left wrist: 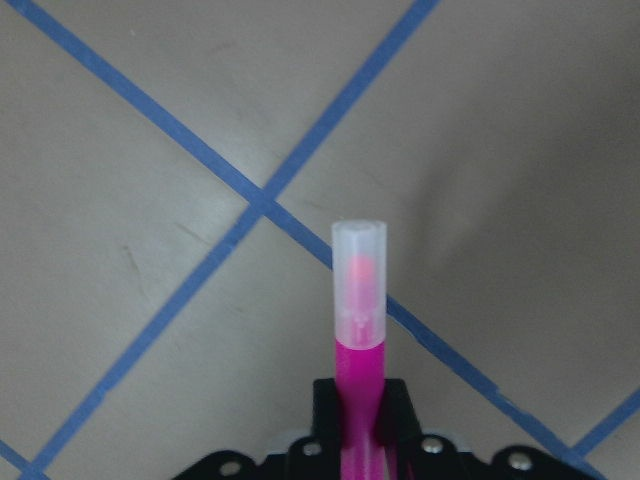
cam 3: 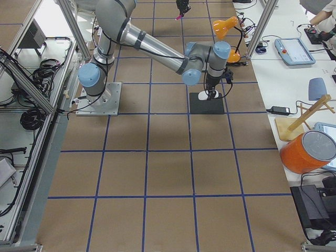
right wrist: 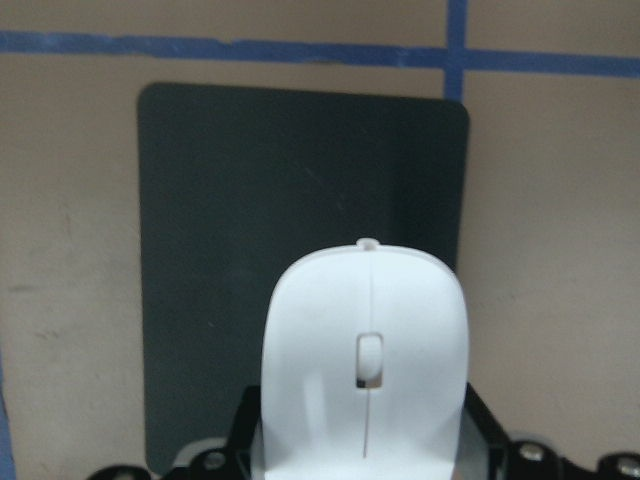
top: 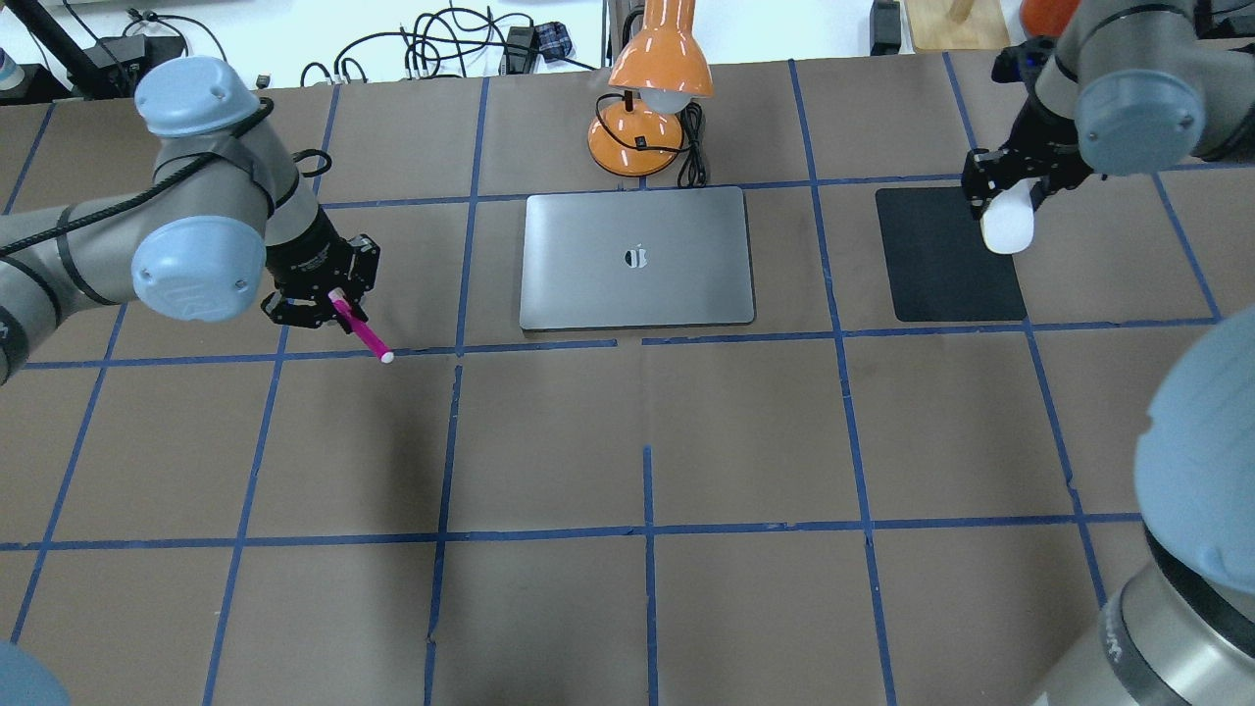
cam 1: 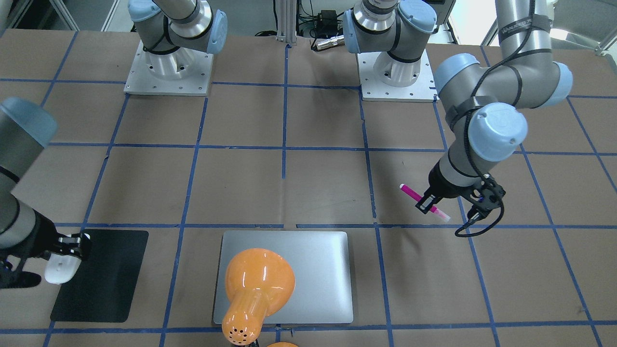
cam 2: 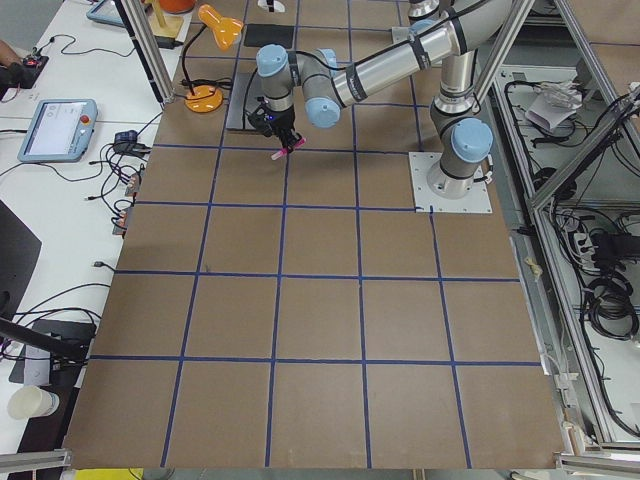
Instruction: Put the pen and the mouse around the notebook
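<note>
Left gripper (top: 331, 302) was clamped on the pen (top: 361, 333), held off the table well left of the notebook (top: 637, 257). The pen's long axis ran diagonal, pale capped end aimed away from the robot's side and the notebook's side. Right gripper (top: 1008, 194) gripped the mouse (top: 1008, 230) over the black mat's (top: 941, 265) right edge, its long axis near-to-far and its wheel end away from the gripper.

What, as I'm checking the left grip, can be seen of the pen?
The pen is a slim magenta plastic-looking stick with a translucent pale cap over a pink tip. The left gripper is shut around its middle, cap end jutting out. It hangs tilted, apparently clear of the table, left of the notebook, touching only the fingers.
</note>
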You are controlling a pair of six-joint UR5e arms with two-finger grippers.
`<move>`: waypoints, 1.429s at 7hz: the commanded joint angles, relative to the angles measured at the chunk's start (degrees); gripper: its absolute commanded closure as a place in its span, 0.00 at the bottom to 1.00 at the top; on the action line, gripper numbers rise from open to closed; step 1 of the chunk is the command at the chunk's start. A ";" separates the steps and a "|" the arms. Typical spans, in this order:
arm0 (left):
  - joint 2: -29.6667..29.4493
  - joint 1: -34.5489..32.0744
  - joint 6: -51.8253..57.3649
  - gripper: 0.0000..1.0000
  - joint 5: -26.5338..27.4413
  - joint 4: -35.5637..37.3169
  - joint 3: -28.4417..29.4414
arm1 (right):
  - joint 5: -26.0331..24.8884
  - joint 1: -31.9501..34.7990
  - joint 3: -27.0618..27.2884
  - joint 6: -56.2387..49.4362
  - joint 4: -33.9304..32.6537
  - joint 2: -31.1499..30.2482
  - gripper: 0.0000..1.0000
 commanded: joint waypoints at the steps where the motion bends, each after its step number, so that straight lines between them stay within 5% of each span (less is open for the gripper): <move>1: -0.86 -7.46 -13.98 1.00 -1.10 0.07 0.06 | -0.09 1.94 -3.87 1.40 0.68 5.85 0.88; 5: -3.14 -18.10 -36.84 1.00 -2.59 0.86 0.49 | -0.27 1.68 0.60 1.31 2.98 6.03 0.73; 7: -5.60 -20.05 -43.90 1.00 -9.09 4.35 1.37 | 0.17 -0.16 1.14 0.87 2.62 6.20 0.34; 8: -6.57 -21.79 -47.58 1.00 -9.02 5.68 1.55 | 0.26 -0.17 1.05 1.57 1.92 6.03 0.00; 10: -8.77 -24.62 -56.62 1.00 -9.02 10.50 1.55 | 0.18 -0.08 -0.17 2.53 2.26 5.68 0.00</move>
